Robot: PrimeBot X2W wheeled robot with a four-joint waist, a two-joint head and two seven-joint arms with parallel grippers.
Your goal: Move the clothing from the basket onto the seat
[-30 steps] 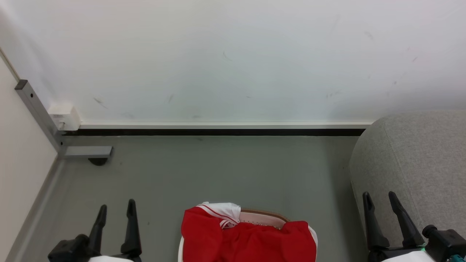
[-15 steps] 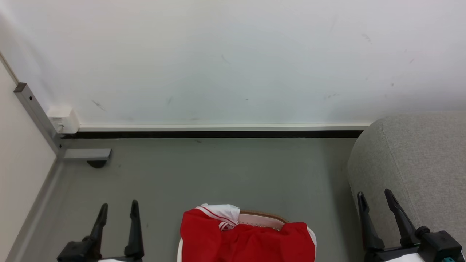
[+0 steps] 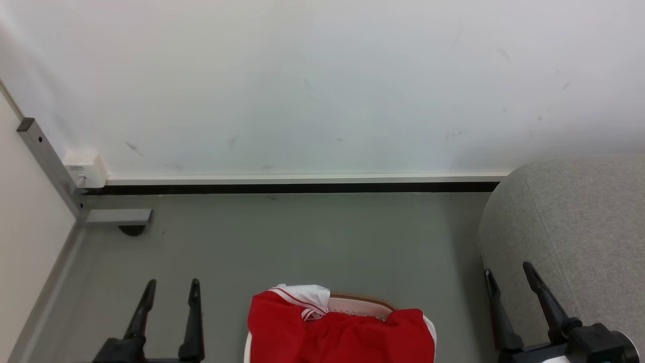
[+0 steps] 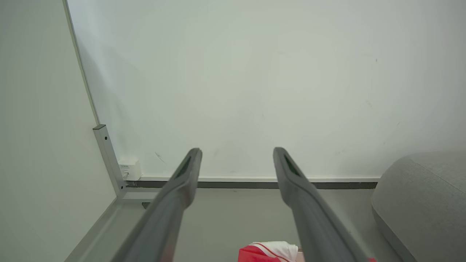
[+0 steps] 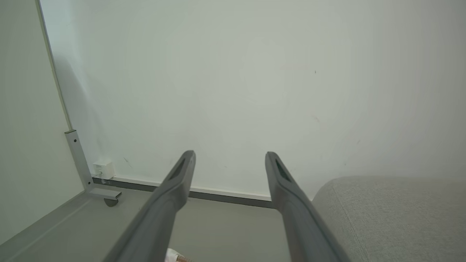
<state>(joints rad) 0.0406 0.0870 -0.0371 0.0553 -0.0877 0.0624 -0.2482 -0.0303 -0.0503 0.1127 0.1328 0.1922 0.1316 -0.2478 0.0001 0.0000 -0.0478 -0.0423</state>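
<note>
left gripper [image 3: 173, 283] low left, fingers spread wide, nothing between them; right gripper [image 3: 508, 269] low right, same: jaws apart, empty; its fingers sit against the left edge of the seat [image 3: 569, 222], can't tell if they touch it.

clothing [image 3: 337, 338] is in the basket [image 3: 364, 301], bottom centre, between the two grippers and touching neither; red cloth heaps over the near and left rim; white part with striped trim is flopped on top at the left; a stretch of brown rim at the back is bare.

seat is right of the basket with a strip of floor [image 3: 302, 237] between them; rounded corner faces the basket; far end runs up near the wall [image 3: 322, 91].

floor is open from the basket back to the baseboard [image 3: 302, 178]; left limit is a pale side panel [image 3: 25, 252], meeting the floor on a slanted edge; grey metal post [image 3: 45, 156] in that corner, foot out on the floor, small white box [image 3: 85, 169] beside it; left gripper well apart from the post.
</note>
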